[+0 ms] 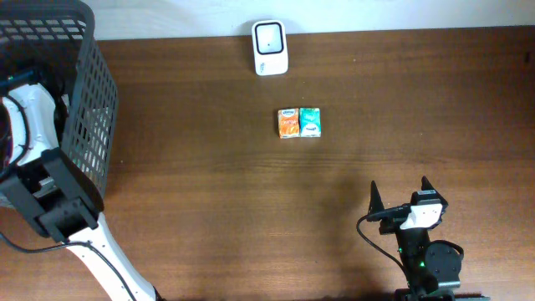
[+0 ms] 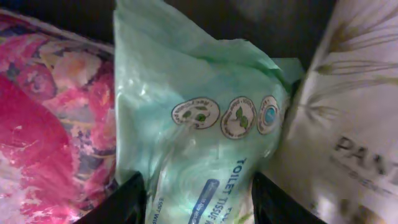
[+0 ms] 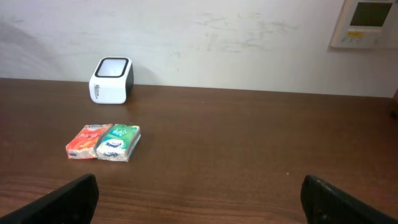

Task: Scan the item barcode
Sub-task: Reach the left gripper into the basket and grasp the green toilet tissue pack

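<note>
Left wrist: left fingers (image 2: 121,202) straddling green tissue pack (image 2: 205,124) lengthwise inside basket (image 1: 84,100), cannot tell if clamped; right fingers (image 3: 68,199) spread, far off.

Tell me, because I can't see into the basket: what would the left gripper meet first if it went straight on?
The pale green tissue pack, which sits right between the left gripper's jaws; contact is unclear. A pink pack and a white bag flank it.

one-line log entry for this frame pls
phase: reaching into basket | left gripper: fingers either side of green tissue pack, grip unconfirmed | right gripper: open, empty | scanner: nothing held to it
</note>
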Available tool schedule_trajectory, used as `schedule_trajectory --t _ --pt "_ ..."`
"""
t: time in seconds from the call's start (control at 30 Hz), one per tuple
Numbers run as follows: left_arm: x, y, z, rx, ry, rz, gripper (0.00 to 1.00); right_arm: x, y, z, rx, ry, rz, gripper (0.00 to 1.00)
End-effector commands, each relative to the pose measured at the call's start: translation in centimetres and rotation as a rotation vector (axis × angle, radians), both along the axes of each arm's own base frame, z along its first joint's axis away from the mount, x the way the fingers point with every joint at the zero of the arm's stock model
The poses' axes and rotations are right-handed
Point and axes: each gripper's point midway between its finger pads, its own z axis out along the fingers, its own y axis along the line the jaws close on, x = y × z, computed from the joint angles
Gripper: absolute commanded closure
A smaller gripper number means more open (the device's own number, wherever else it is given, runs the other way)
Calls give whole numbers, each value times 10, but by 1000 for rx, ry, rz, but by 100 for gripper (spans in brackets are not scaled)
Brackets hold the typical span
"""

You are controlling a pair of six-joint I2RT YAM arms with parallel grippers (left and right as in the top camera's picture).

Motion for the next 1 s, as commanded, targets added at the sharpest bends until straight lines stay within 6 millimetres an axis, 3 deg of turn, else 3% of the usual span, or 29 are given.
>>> schedule_trajectory --t 0.0,0.07,0.1,0.17,0.2,0.3,0.33,0.43,0.47,0.5,0.53,0.57,0.67,0.73,0.87,0.9,0.97 --pt "-17 10 -16 29 72 5 46 0 -2 -3 11 4 -10 1" --pt "-19 10 -20 26 77 6 49 0 -2 -3 11 4 -10 1" --pt "-22 10 -25 21 83 9 55 0 -2 -3 11 5 -10 1" --pt "-23 4 -33 -15 76 12 79 0 -2 -3 11 4 -10 1" --pt "-22 2 -34 -26 71 12 100 0 -2 -3 11 5 -10 1" --pt "-19 5 -25 -17 49 55 100 0 -2 -3 11 4 -10 1" --pt "-14 7 -14 -5 22 92 100 0 -2 -3 11 5 -10 1" --pt "21 0 48 -68 -164 114 100 0 -2 -3 11 4 -10 1" --pt "44 -10 91 -126 -306 92 100 0 -2 -3 11 5 -10 1" --pt "56 -17 118 -160 -395 71 100 0 -2 -3 11 5 -10 1" --pt "69 -28 163 -194 -531 32 100 0 -2 -3 11 5 -10 1" --pt "73 -33 199 -186 -629 22 100 0 -2 -3 11 4 -10 1" --pt "66 -37 269 -153 -824 113 100 0 -2 -3 11 4 -10 1" --pt "57 -58 314 -242 -964 167 100 0 -2 -3 11 4 -10 1" --pt "55 -121 389 -462 -1175 -76 100 0 -2 -3 11 4 -10 1" --pt "51 -148 401 -526 -1189 -145 100 0 -2 -3 11 4 -10 1" --pt "48 -187 396 -605 -1135 -198 100 0 -2 -3 11 4 -10 1"
